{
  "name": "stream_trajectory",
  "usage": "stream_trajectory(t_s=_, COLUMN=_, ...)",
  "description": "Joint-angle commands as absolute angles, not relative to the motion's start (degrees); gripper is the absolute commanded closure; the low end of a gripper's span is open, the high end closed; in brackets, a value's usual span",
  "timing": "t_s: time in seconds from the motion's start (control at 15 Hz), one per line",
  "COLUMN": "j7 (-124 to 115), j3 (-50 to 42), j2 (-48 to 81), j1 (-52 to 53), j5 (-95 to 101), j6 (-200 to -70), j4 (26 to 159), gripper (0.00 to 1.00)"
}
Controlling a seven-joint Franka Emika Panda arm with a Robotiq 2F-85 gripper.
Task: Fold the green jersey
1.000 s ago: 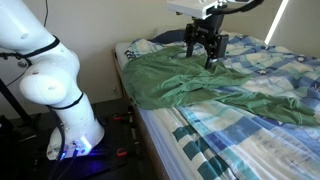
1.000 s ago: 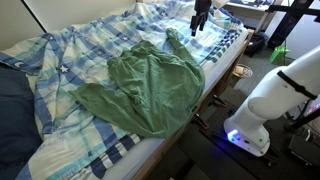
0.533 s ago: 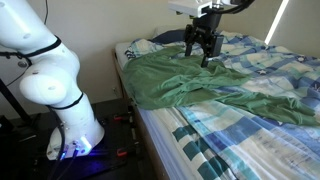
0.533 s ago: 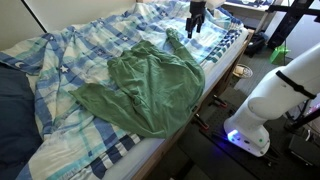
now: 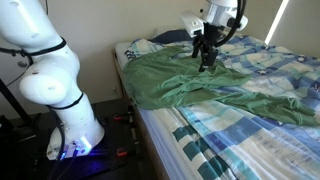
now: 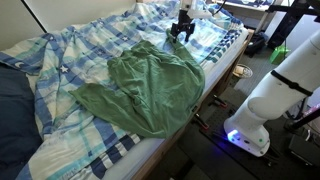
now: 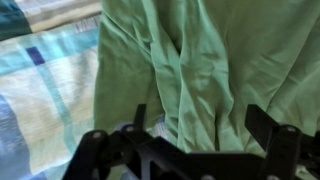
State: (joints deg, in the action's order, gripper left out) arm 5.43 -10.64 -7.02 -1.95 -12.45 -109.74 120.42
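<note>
A blue, white and green checked bedspread (image 6: 70,55) lies rumpled across the whole sleeping surface. A dark blue pillow (image 6: 14,115) rests at one end of it. Behind the bedspread stands a plain pale wall (image 5: 95,40), and beside it is shadowed floor (image 6: 190,168). A bright strip of light (image 5: 276,20) shows above its far side.

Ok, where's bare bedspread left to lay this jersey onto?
Widest bare patch: the checked bedspread between the green jersey and the dark blue pillow. A smaller strip lies past the gripper, toward the bed corner. Crowded along the bed edge by the robot base, where the jersey reaches the side.
</note>
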Motion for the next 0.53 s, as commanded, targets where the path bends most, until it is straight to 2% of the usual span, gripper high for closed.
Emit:
stream_trajectory(t_s=0.0, j7=-2.0, j3=-8.7, j2=0.2, j1=-3.3, j5=-14.9, j6=-117.6, j4=116.6, gripper=0.00)
stream_trajectory(t_s=0.47, j7=-13.9, j3=-9.0, j2=7.7, j1=-4.2, j5=-8.6, j6=-129.1, j4=109.9, gripper=0.00)
